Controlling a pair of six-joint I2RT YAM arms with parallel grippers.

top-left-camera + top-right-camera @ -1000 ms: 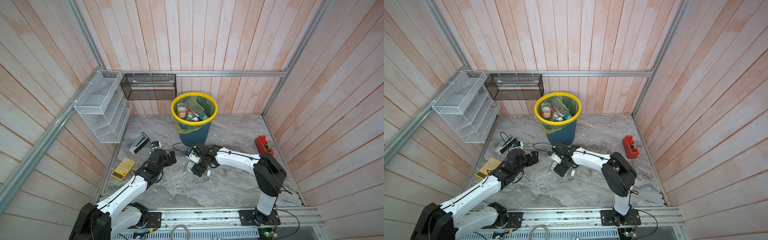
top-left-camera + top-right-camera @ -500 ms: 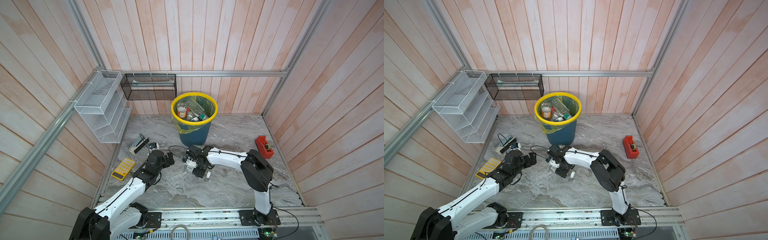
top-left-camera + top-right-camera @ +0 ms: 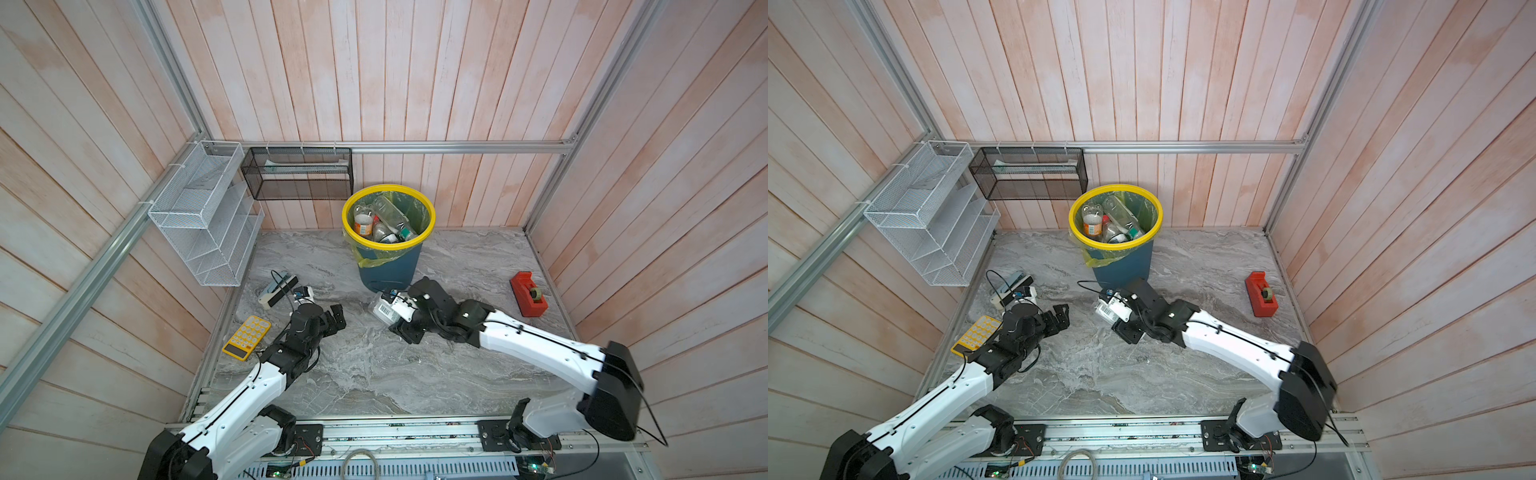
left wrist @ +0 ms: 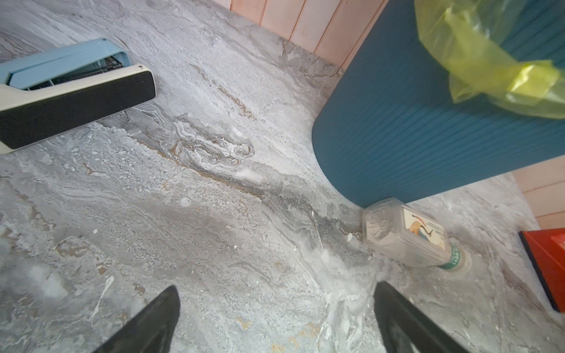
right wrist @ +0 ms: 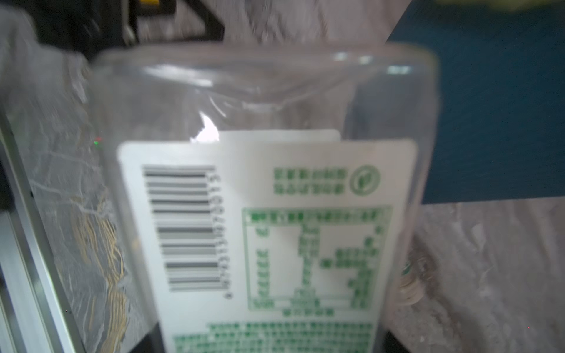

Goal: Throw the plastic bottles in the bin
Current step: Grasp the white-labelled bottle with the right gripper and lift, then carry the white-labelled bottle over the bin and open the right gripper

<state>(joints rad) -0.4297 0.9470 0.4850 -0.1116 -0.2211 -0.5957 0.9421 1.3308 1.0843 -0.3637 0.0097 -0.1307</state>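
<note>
My right gripper (image 3: 400, 310) (image 3: 1124, 310) hangs low over the floor in front of the bin (image 3: 390, 270) (image 3: 1121, 266). It is shut on a clear plastic bottle (image 3: 386, 309) (image 3: 1108, 307) with a white barcode label. That bottle (image 5: 275, 214) fills the right wrist view, a dark finger at each side. Several plastic bottles (image 3: 384, 222) (image 3: 1111, 226) lie inside the bin. In the left wrist view a clear bottle (image 4: 406, 238) with a green neck ring lies at the bin's (image 4: 412, 122) foot; I cannot tell whether it is the held one. My left gripper (image 3: 337, 318) (image 3: 1061, 316) (image 4: 275, 305) is open and empty.
A blue and cream stapler (image 3: 276, 289) (image 4: 70, 91) and a yellow calculator (image 3: 246, 343) lie at the left. A red tape dispenser (image 3: 528, 294) sits at the right. A white wire rack (image 3: 203, 216) and a black mesh basket (image 3: 299, 174) hang on the walls.
The right jaws have closed on the bottle, and the right arm's elbow has swung out to the right. The left arm has shifted only slightly.
</note>
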